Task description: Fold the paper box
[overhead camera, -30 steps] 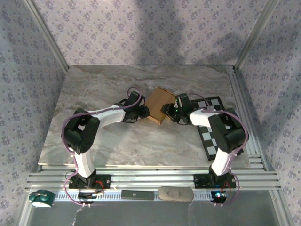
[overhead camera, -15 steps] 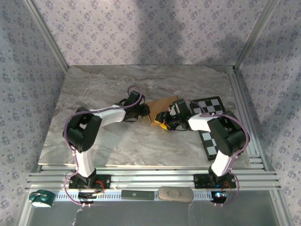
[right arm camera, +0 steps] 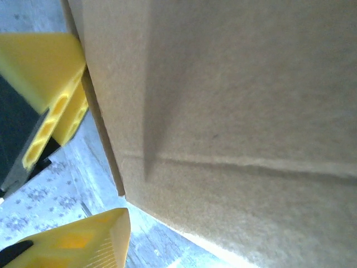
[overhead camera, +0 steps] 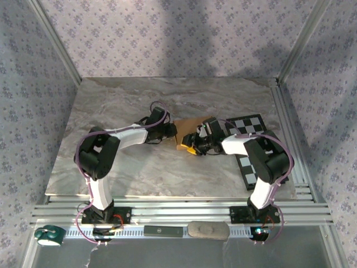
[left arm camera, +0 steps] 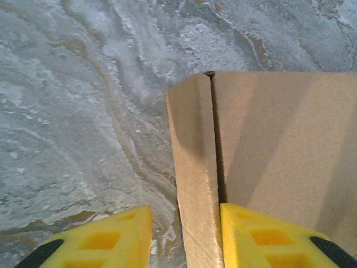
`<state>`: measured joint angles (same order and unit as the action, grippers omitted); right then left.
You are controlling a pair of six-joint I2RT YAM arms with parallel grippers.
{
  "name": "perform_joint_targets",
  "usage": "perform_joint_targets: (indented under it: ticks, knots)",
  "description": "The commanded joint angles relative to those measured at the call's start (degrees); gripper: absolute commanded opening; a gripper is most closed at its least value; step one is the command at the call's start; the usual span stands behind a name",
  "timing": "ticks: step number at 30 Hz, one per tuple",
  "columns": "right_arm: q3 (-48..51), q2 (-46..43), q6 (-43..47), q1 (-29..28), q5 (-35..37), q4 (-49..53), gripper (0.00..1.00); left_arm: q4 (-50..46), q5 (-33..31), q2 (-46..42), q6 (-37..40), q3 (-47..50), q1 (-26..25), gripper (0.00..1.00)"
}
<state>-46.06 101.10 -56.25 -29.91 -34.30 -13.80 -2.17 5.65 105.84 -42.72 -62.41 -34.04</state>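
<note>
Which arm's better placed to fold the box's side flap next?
Left, probably. The left gripper, jaws open, straddles a side flap of the paper box; the right gripper sits close against a broad panel.

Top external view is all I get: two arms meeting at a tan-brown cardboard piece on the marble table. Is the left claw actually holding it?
Observer: Not clamped. In the left wrist view, the left gripper has its yellow fingers on either side of a narrow flap of the tan-brown cardboard paper box. The marble table shows between one finger and the flap.
Operator: And the right claw?
Observer: In the right wrist view, the right gripper has its fingers apart, with the box's edge passing between them.
Operator: Any folds up close?
Observer: Yes, a pressed crease runs across that panel.
</note>
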Motion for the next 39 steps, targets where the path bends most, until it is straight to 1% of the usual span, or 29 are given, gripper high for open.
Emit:
perform_joint_targets:
  ticks: [1,5,8,11,13,15,18,21,24,27,31,35,39]
  knots:
    - [-2.9,-3.9,7.64,-1.19,0.4,6.09,0.55,-7.11,1.22,-1.77,4.83,-1.49,0.46,0.4]
    - [-4.96,-7.37,17.78,-0.64,3.19,18.37,0.57,-8.68,-2.44,-3.71,9.08,-1.82,1.08,0.44]
    - [-7.83,-10.08,26.2,-0.12,9.51,28.67,0.56,-8.57,-3.53,-6.09,10.84,0.19,0.97,0.46]
    - [-9.54,-12.87,29.47,2.67,12.88,31.8,0.52,-7.21,-2.4,-9.26,8.51,3.75,0.29,0.46]
    - [-11.52,-12.53,31.05,5.33,13.05,32.21,0.5,-5.16,-1.7,-12.2,6.72,7.06,-1.46,0.44]
    - [-14.46,-9.55,31.57,8.68,11.1,32.14,0.45,-4.89,-2.44,-14.48,5.86,9.02,-4.28,0.42]
    - [-19.08,-4.91,31.83,10.77,9.04,31.47,0.4,-6.86,-3.29,-15.5,6.54,9.91,-8.06,0.38]
    - [-25.62,-0.1,31.89,10.3,8.11,32.07,0.38,-8.83,-4.78,-14.02,7.09,10.46,-10.19,0.29]
    - [-31.35,4.17,31.9,8.76,8.57,32.05,0.38,-6.2,-4.97,-12.91,5.61,12.39,-10.37,0.18]
    - [-37.45,10.05,31.47,7.51,9.16,32.0,0.36,-0.87,-2.46,-11.12,1.74,13.86,-11.04,0.16]
    - [-43.82,17.81,30.18,6.93,9.36,33.15,0.34,7.84,-1.37,-7.96,-3.98,14.49,-13.54,0.15]
    - [-45.25,20.85,30.1,6.03,8.82,34.29,0.33,8.89,-4.73,-5.93,-5.21,13.09,-16.29,0.15]
    - [-45.08,22.32,30.78,5.68,8.18,35.63,0.33,6.57,-7.4,-3.19,-4.31,12.01,-16.5,0.14]
